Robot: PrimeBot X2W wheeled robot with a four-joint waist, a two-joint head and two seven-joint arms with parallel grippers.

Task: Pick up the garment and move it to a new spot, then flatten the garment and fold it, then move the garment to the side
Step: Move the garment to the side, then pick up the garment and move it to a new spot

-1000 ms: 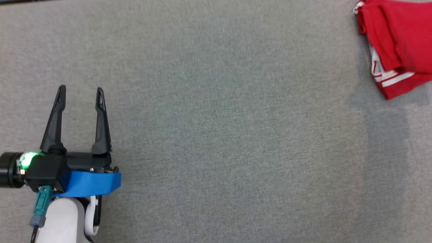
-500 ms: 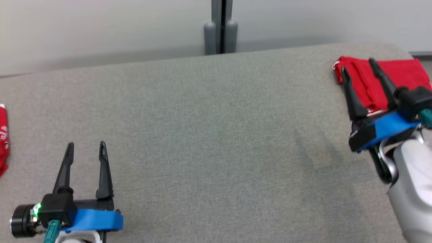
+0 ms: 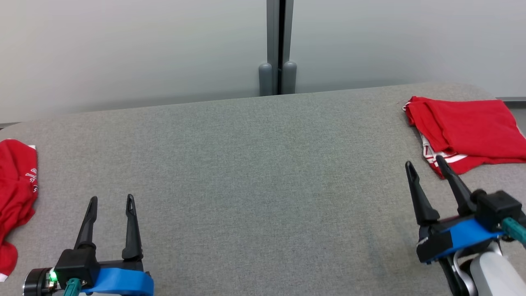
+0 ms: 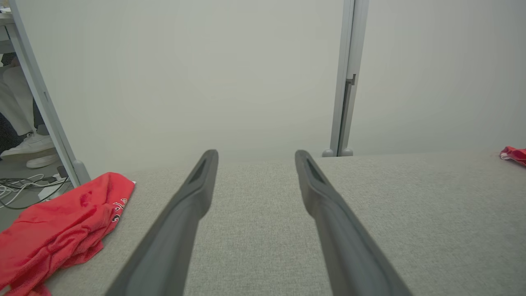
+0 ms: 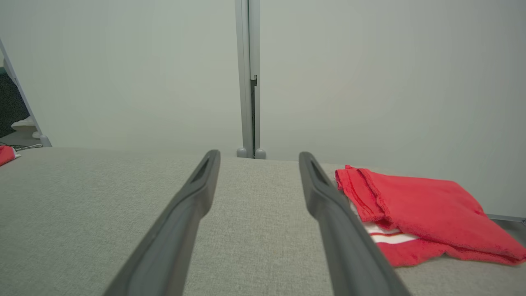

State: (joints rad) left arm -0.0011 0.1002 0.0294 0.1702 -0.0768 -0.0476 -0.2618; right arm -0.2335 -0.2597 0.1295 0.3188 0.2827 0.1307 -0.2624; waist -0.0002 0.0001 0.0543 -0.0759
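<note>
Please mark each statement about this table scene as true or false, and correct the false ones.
1. A folded red garment lies at the right end of the table. True.
2. The right gripper is holding that garment. False: its jaws stand open and grip nothing.
3. The left gripper is open. True.
4. A crumpled red garment lies in the table's middle. False: it lies at the left edge.

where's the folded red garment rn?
In the head view, the folded red garment lies at the table's far right end, just beyond the open right gripper; the crumpled red garment is at the left edge.
</note>
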